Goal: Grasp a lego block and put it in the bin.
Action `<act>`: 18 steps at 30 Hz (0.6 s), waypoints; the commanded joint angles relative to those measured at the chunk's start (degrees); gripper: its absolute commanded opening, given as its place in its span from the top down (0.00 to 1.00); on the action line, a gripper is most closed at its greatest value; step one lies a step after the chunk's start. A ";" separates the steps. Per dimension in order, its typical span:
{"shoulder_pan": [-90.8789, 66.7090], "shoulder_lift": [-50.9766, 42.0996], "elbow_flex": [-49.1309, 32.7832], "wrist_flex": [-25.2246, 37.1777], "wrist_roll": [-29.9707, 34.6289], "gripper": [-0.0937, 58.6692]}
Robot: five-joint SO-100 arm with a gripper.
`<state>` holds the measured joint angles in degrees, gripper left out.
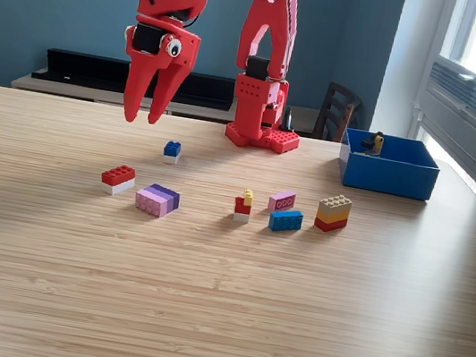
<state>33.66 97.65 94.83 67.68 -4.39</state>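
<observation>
My red gripper (140,118) hangs open above the table at the exterior view's left, fingers pointing down, with nothing between them. Below and a little right of it lies a small blue-and-white lego block (172,150). A red-and-white block (117,178) and a pink-and-purple block (158,199) lie nearer the front. Toward the middle sit a red, yellow and white block (243,206), a pink block (281,201), a blue block (286,220) and a tan, yellow and red stack (333,213). The bright blue bin (389,164) stands at the back right with a small dark and yellow piece (374,144) inside.
The arm's red base (261,135) is fixed at the table's back edge, left of the bin. A dark chair (337,111) stands behind the table. A black shelf unit (92,69) runs along the blue wall.
</observation>
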 commanded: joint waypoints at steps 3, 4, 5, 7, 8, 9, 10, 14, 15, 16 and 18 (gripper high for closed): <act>0.70 -0.53 -2.02 -0.53 -4.22 0.52; 1.05 -2.29 -2.81 -0.53 -4.48 0.51; 1.32 -4.04 -3.69 -0.53 -4.75 0.51; 1.85 -7.29 -5.36 -0.53 -4.92 0.51; 2.02 -8.79 -6.24 -0.53 -4.92 0.51; 2.29 -10.02 -7.12 -0.44 -4.92 0.51; 2.46 -11.25 -8.00 -0.44 -4.92 0.51; 2.99 -15.12 -11.07 -0.44 -4.83 0.50; 2.99 -15.82 -11.78 -0.44 -4.92 0.50; 3.08 -16.52 -12.48 -0.44 -4.92 0.50; 3.08 -17.84 -13.80 -0.44 -4.92 0.51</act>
<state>36.12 79.80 86.22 67.68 -9.14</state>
